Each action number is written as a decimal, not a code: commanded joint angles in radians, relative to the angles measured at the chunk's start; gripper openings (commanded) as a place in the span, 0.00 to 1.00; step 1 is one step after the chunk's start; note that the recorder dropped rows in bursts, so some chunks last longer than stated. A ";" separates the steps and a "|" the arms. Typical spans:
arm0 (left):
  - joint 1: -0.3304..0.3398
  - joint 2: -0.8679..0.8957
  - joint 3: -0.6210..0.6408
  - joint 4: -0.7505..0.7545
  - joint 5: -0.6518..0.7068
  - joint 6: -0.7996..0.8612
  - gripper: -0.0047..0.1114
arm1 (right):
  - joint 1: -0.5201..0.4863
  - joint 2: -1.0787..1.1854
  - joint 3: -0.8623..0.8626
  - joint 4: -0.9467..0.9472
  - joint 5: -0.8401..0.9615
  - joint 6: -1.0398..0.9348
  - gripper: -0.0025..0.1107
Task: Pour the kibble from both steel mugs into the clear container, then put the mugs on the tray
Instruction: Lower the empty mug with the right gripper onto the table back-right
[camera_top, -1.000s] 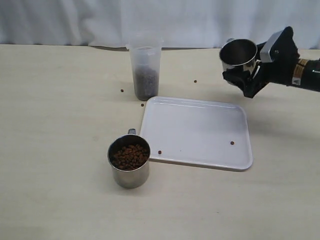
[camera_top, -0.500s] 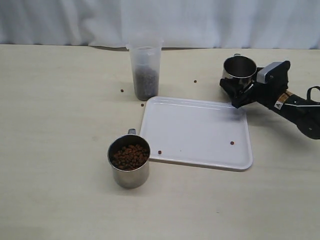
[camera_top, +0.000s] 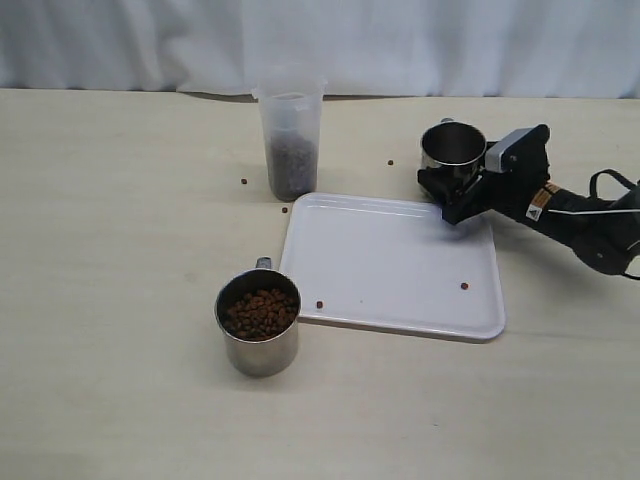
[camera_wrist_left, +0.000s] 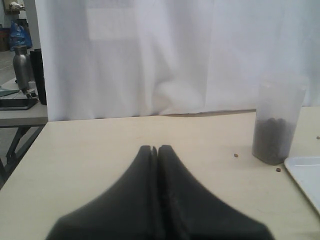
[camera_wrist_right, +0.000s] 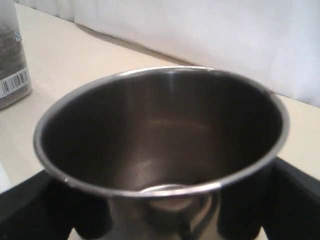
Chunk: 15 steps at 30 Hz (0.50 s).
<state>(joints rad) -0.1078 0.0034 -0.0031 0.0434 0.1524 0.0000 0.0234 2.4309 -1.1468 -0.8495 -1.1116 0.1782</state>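
Observation:
An empty steel mug (camera_top: 452, 148) (camera_wrist_right: 160, 135) stands upright in my right gripper (camera_top: 447, 192) (camera_wrist_right: 170, 220), which is shut on its wall, low at the far right corner of the white tray (camera_top: 390, 250). Whether the mug touches the tray I cannot tell. The second steel mug (camera_top: 259, 345), full of kibble (camera_top: 260, 312), stands on the table off the tray's near left corner. The clear container (camera_top: 290, 135) (camera_wrist_left: 276, 122), holding kibble in its lower part, stands behind the tray's left end. My left gripper (camera_wrist_left: 156, 149) is shut and empty, out of the exterior view.
Loose pellets lie on the tray (camera_top: 464, 286) and at its left rim (camera_top: 320, 304). More are scattered on the table near the container (camera_top: 244, 181) (camera_top: 390, 163). A white curtain hangs behind the table. The tray's corner (camera_wrist_left: 305, 175) shows in the left wrist view.
My right gripper has come down and moved left with the empty mug, from above the table's back right to the tray's far right corner. The left gripper stayed shut.

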 joint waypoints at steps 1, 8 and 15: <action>-0.010 -0.003 0.003 0.000 -0.011 0.000 0.04 | 0.002 -0.003 -0.005 0.033 -0.043 -0.010 0.46; -0.010 -0.003 0.003 0.000 -0.011 0.000 0.04 | 0.000 -0.026 -0.003 0.038 -0.073 0.015 0.72; -0.010 -0.003 0.003 0.000 -0.011 0.000 0.04 | -0.011 -0.077 -0.003 -0.026 -0.072 0.152 0.76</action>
<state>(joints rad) -0.1078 0.0034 -0.0031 0.0434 0.1524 0.0000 0.0254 2.3859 -1.1468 -0.8262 -1.1678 0.2754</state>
